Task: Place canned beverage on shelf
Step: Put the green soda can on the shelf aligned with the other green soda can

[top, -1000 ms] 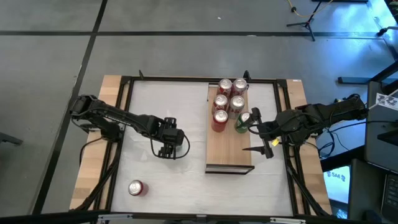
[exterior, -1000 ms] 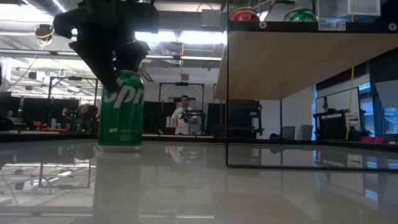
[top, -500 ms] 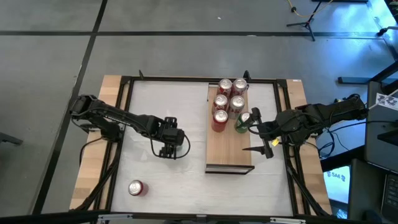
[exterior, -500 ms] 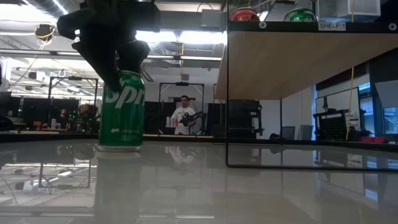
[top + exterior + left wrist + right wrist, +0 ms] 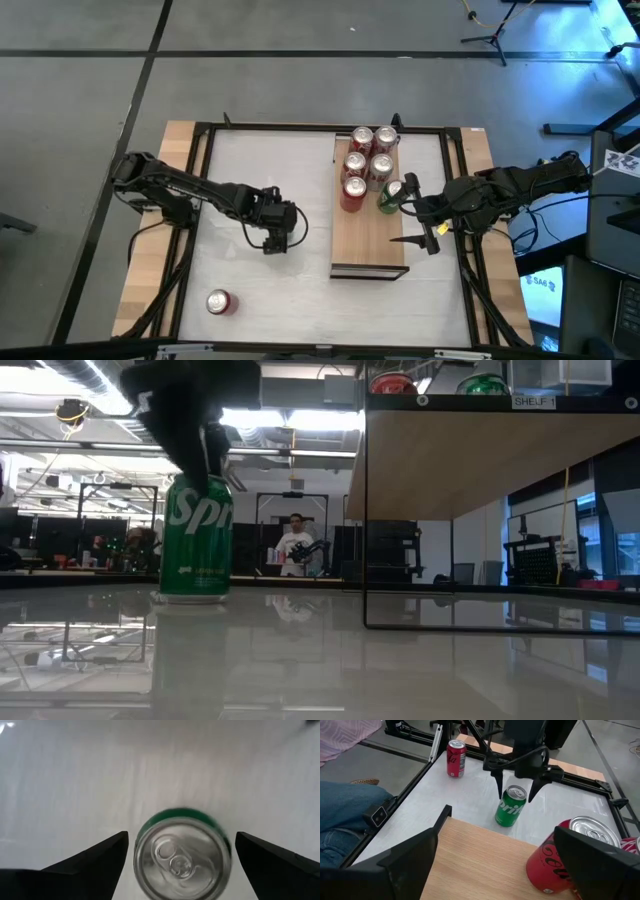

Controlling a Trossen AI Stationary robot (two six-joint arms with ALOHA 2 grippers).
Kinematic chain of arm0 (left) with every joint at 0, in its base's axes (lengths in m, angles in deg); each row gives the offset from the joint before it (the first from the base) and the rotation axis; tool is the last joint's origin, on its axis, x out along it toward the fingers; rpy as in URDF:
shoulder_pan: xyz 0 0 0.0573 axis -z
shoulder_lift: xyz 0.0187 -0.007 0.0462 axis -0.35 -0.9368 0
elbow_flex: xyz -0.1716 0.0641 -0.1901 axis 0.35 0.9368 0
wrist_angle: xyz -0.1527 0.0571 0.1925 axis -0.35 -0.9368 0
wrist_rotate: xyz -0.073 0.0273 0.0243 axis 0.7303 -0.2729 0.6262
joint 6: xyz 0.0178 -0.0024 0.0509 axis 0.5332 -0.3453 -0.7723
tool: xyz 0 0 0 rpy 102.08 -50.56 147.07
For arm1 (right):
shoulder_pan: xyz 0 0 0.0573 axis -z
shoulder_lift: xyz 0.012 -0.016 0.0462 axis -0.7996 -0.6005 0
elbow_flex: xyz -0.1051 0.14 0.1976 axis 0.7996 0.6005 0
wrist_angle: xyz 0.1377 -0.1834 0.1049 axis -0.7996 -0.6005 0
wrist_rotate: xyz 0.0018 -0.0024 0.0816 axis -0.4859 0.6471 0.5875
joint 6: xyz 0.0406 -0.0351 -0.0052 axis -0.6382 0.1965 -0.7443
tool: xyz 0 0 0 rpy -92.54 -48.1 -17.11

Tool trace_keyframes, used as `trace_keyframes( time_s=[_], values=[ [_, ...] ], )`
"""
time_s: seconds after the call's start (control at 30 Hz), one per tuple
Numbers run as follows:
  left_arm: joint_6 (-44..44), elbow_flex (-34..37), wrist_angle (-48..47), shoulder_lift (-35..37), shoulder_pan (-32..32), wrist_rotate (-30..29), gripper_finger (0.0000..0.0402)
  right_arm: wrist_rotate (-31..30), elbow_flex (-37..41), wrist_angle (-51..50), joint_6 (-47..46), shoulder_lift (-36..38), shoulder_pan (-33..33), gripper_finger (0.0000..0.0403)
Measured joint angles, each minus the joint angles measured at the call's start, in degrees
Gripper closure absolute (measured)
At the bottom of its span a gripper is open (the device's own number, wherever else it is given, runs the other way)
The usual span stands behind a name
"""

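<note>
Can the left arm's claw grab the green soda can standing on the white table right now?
Probably yes. The left claw hangs open right above the upright green soda can, one finger on each side, and nothing stands between them.

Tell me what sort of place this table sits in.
Probably a robotics lab or workshop. The low view shows an open hall with ceiling strip lights, a person beside equipment far behind the table, and a label reading SHELF 1 on the frame of the shelf.
</note>
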Motion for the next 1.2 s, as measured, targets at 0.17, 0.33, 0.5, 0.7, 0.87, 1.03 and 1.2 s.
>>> trace_keyframes(
  time_s=[0.17,0.33,0.5,0.7,0.87,1.03,1.2],
  values=[
    [5.5,-2.5,0.2,0.0,0.0,0.0,0.0048,0.0,0.0,0.0,0.0,0.0,0.0,0.0006],
    [12.8,-3.4,0.1,0.0,0.0,-0.1,0.0048,0.0,0.0,0.0,0.0,0.0,0.0,0.0006],
    [17.0,-3.4,-0.1,0.0,0.0,-0.1,0.0048,0.0,0.0,0.0,0.0,0.0,0.0,0.0006],
    [16.9,-3.4,-1.6,0.0,0.0,-0.1,0.0048,0.0,0.0,0.0,0.0,0.0,0.0,0.0006],
    [22.9,-3.4,-3.3,0.0,0.0,-0.1,0.0048,0.0,0.0,0.0,0.0,0.0,0.0,0.0006],
    [24.0,-3.4,-3.2,0.0,0.0,-0.1,0.0048,0.0,0.0,0.0,0.0,0.0,0.0,0.0006],
    [25.8,-3.2,-3.0,-0.7,0.2,-0.6,0.0048,0.1,0.0,0.0,0.0,0.0,0.0,0.0006]
  ],
)
